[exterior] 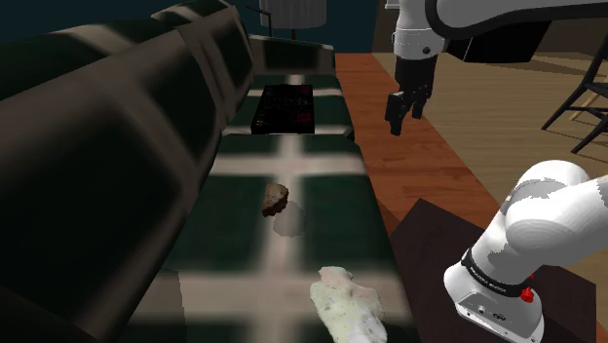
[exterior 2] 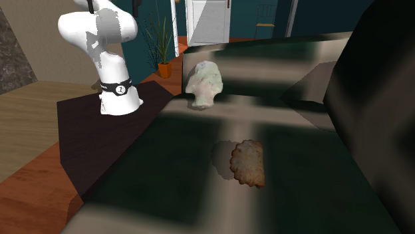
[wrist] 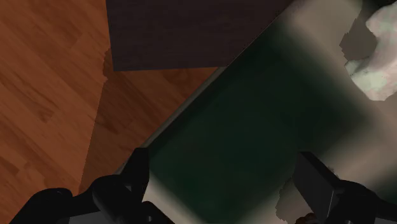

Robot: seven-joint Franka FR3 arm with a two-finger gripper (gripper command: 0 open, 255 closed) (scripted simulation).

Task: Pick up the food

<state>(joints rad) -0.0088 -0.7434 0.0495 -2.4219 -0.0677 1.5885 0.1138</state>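
Dark green sofa seat with pale crossing bands. Dark cushioned backrest along the shoulder view's left. Reddish plank floor just beside the seat's front edge, paler wood floor beyond it. Dark-framed chair at the shoulder view's right edge. In the second exterior view: teal wall at the back, white door against it, potted plant in an orange pot near the door, mottled grey wall panel at the left edge. Dim, uneven light throughout.
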